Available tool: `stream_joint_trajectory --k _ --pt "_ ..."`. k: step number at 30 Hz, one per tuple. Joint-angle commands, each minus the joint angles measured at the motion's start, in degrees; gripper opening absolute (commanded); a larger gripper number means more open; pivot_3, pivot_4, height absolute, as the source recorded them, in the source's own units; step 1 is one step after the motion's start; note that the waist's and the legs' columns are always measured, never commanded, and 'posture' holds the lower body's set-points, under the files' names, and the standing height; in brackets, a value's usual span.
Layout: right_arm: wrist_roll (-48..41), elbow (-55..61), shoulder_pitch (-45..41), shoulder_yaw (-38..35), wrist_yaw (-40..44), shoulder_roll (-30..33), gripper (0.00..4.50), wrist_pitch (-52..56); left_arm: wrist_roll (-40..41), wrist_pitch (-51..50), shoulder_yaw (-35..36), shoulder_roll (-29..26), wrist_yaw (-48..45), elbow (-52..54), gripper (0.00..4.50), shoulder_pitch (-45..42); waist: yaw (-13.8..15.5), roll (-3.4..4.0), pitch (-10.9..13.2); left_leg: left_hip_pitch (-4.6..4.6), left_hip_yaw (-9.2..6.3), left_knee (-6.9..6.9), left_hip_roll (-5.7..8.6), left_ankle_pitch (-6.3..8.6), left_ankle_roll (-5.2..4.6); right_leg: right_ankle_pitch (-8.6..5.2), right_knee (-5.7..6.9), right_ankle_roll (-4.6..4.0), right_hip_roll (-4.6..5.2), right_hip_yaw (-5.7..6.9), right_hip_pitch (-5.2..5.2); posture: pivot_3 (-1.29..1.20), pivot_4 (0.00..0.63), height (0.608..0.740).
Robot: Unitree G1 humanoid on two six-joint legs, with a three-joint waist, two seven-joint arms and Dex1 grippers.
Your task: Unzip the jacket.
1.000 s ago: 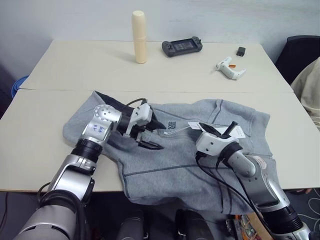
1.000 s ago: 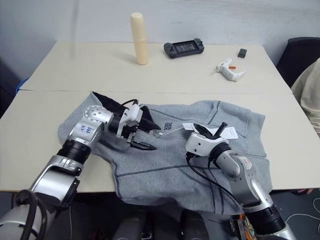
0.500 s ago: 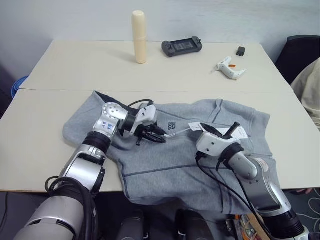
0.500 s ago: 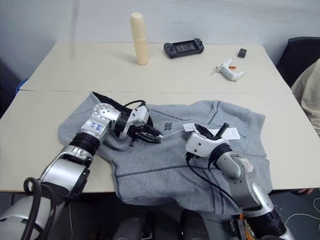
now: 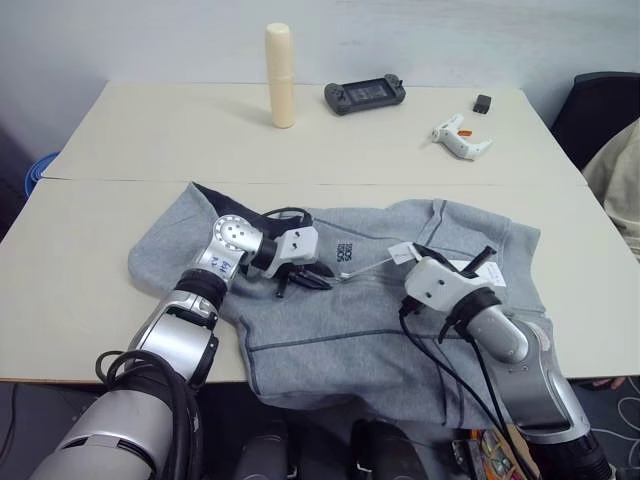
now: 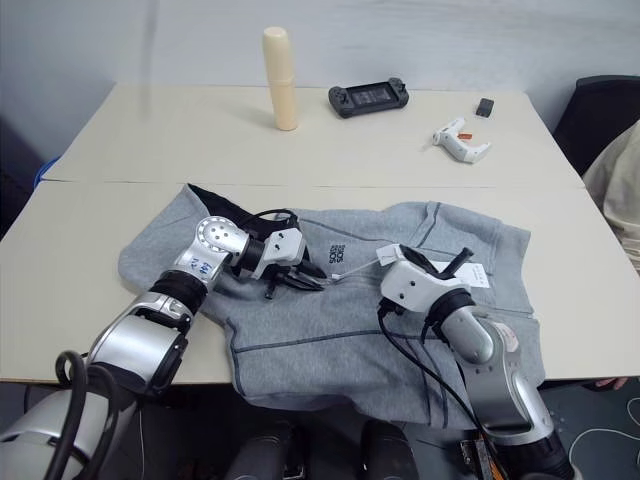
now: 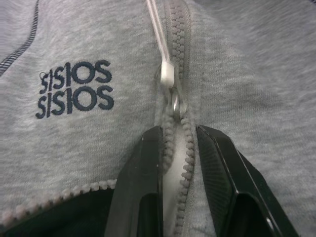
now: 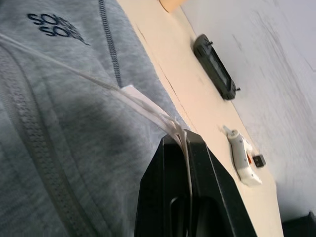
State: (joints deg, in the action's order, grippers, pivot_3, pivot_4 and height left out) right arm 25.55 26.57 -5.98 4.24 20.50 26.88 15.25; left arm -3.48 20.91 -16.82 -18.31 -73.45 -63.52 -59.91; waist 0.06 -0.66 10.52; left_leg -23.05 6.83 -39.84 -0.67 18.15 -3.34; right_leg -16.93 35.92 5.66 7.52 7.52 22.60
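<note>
The jacket lies spread flat on the near half of the tabletop, front side up, its collar toward the robot's left and its near side draping over the near edge. The left end effector sits low on the chest just beside the small dark logo, its two black fingers narrowed around the zipper track just behind the slider — they appear to pinch the parted teeth and the fabric at the collar end, most likely to anchor the garment so it does not slide when the slider is drawn away. The right end effector is fully closed on a thin white strip that runs taut across the grey fleece to the slider's pull (a tag or cord tied on as an extension, it seems), which gives the fingers something easier to hold than the small metal tab. With one arm bracing and the other holding the line, the setup reads as ready for the pull — the zipper below the slider is still meshed, so the opening is judged barely begun. Farther back on the tabletop, well apart from the garment, stand a cream cylinder, a black handheld controller and a white tool.
</note>
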Motion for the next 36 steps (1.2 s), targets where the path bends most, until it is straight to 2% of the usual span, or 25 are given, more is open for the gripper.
stream_joint_trajectory --k 1,4,6,8,12,18,22,27,30,31,33,36 --pt "-2.8 4.9 -0.2 -7.4 -2.6 -2.8 0.0 4.6 -5.3 -0.4 -2.1 -2.2 3.4 -4.1 1.13 2.2 0.0 0.03 -0.1 0.02 -0.01 0.0 0.0 0.0 0.0 0.0 0.0 0.0 0.03 -0.02 -0.01 0.0 0.15 0.74" --pt "-7.1 4.4 -1.3 -17.4 -3.4 -3.3 0.0 9.0 -5.1 0.0 -1.8 -2.7 3.1 -4.0 1.13 2.5 0.0 0.09 -0.2 0.07 -0.04 0.0 0.0 0.01 -0.01 0.0 -0.01 -0.01 0.09 -0.08 -0.03 0.0 0.15 0.74" --pt "-11.4 1.8 -2.5 -27.1 -3.3 -1.3 0.0 11.7 -4.9 0.2 -1.6 -3.2 2.5 -3.5 1.13 3.1 0.0 0.14 -0.2 0.06 -0.04 0.0 0.0 0.01 -0.02 0.0 0.0 -0.01 0.11 -0.09 -0.03 0.0 0.15 0.74" --pt "-14.3 -0.7 -3.1 -33.4 -2.7 1.1 0.0 13.0 -4.8 0.4 -1.6 -3.6 2.2 -3.1 1.13 3.5 -0.1 0.24 -0.3 0.07 -0.04 0.01 0.0 0.03 -0.03 0.01 0.02 -0.01 0.11 -0.1 -0.03 0.0 0.15 0.74" --pt "-18.9 -10.2 -1.8 -46.1 -1.1 9.2 0.0 10.9 -5.0 1.0 -1.5 -4.5 2.6 -2.7 1.13 4.5 -0.2 0.48 -0.4 0.27 0.06 0.21 -0.01 0.04 -0.03 0.0 -0.06 -0.01 0.11 -0.16 -0.11 0.0 0.15 0.74" --pt "-24.8 -28.6 -4.1 -57.8 -2.2 21.6 0.0 8.3 -4.7 1.0 -0.9 -5.5 2.7 -2.0 1.13 5.4 -0.6 0.69 -0.6 0.93 0.59 0.79 0.0 0.06 -0.07 0.0 -0.33 -0.02 0.13 -0.64 -0.23 0.0 0.15 0.74" --pt "-28.1 -33.7 -6.6 -57.4 -2.6 24.4 0.0 9.6 -4.3 0.9 -0.3 -5.7 2.6 -1.4 1.13 5.8 -0.7 0.79 -0.6 0.93 0.61 0.85 -0.02 0.05 -0.04 -0.01 -0.34 -0.03 0.14 -0.78 -0.19 0.0 0.15 0.74" --pt "-38.5 -21.4 -4.6 -45.0 9.5 19.7 0.0 15.3 0.1 -4.9 3.3 -4.4 -0.1 2.1 1.13 5.7 -1.7 0.83 -0.7 0.94 0.59 0.86 -0.08 0.04 0.0 -0.01 -0.33 -0.04 0.14 -0.8 -0.2 0.0 0.15 0.74" --pt "-43.6 -14.4 -3.1 -38.1 15.4 18.5 0.0 17.8 4.1 -12.2 5.4 -5.0 -5.2 8.7 1.13 6.3 -1.7 0.86 -0.6 0.83 0.6 0.87 -0.08 0.04 0.02 -0.02 -0.28 -0.05 0.11 -0.81 -0.04 0.0 0.15 0.74" --pt "-44.1 -13.9 -2.7 -36.3 16.8 19.0 0.18 18.0 5.9 -15.4 6.2 -5.7 -7.4 11.9 1.1 6.8 -1.6 0.9 -0.6 0.75 0.58 0.87 -0.08 0.03 0.03 -0.02 -0.27 -0.05 0.09 -0.78 0.0 0.0 0.15 0.74" --pt "-45.4 -13.6 -1.7 -34.3 19.9 20.6 0.55 18.8 9.6 -22.6 7.8 -8.0 -11.3 19.6 1.5 8.1 -1.4 0.85 -0.6 0.61 0.59 0.86 -0.07 0.02 0.04 -0.02 -0.11 -0.05 0.06 -0.75 0.09 0.0 0.15 0.74" --pt "-47.9 -13.1 0.5 -35.1 25.1 23.9 1.47 19.8 14.5 -33.0 9.6 -13.1 -15.1 32.5 2.26 10.8 -1.1 0.76 -0.5 0.28 0.53 0.73 -0.02 0.07 -0.05 -0.02 -0.29 -0.05 0.04 -0.62 0.19 0.0 0.15 0.74"
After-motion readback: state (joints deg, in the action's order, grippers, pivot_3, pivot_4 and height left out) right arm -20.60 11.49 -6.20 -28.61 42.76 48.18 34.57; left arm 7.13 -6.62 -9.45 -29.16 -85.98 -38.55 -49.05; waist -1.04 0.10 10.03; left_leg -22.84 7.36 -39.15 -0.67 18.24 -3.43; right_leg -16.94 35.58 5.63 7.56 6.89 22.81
